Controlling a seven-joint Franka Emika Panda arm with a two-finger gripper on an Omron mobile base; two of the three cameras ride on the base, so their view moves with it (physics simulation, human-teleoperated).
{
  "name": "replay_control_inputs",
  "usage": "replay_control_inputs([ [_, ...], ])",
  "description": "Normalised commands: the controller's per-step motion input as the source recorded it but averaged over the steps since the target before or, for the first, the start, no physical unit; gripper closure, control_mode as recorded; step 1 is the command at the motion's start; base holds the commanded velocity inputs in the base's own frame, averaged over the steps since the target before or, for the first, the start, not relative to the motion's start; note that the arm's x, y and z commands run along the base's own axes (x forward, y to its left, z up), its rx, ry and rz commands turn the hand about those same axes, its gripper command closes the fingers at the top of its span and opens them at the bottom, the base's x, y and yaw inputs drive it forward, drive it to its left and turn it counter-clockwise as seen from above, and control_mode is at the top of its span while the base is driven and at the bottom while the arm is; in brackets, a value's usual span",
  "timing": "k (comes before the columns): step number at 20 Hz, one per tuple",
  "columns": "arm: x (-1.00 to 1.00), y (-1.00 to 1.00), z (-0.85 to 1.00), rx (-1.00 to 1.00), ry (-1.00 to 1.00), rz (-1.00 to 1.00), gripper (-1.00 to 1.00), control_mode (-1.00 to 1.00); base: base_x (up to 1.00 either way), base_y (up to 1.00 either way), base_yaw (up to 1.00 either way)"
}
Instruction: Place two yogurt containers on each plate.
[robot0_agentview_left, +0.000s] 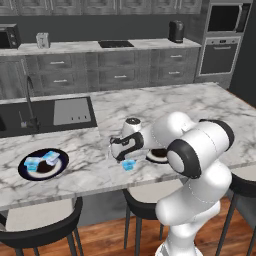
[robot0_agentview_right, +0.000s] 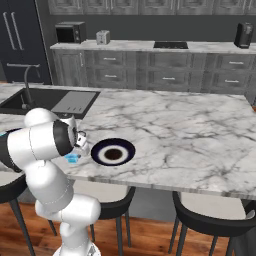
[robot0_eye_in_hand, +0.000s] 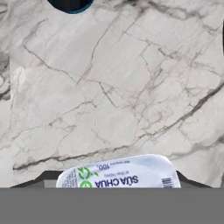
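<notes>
Beside the near plate (robot0_agentview_left: 159, 155), I hold the gripper (robot0_agentview_left: 125, 160) over a yogurt container (robot0_agentview_left: 129, 165), finger state undeterminable, ready for transfer.

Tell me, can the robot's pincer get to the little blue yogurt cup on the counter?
Probably yes. The pincer is right over the yogurt cup on the marble counter, and nothing sits between them. In the hand view the cup's lid lies at the fingertips.
</notes>
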Motion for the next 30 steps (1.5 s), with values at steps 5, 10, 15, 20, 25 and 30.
replay_control_inputs([
  [5, -0.09, -0.05, 0.05, 0.00, 0.00, 0.00, 1.00, -1.00, 0.00, 0.00, 0.00],
  [10, -0.03, -0.33, 0.52, 0.00, -0.01, -0.02, 1.00, -1.00, 0.00, 0.00, 0.00],
  [15, 0.17, -0.46, 0.56, 0.02, 0.09, -0.09, 1.00, -1.00, 0.00, 0.00, 0.00],
  [20, 0.36, -0.57, 0.30, 0.04, 0.21, -0.05, 1.00, -1.00, 0.00, 0.00, 0.00],
  [25, 0.25, -0.35, -0.09, 0.00, 0.11, 0.00, 1.00, -1.00, 0.00, 0.00, 0.00],
  [30, 0.11, -0.19, -0.22, 0.00, -0.02, 0.00, 1.00, -1.00, 0.00, 0.00, 0.00],
])
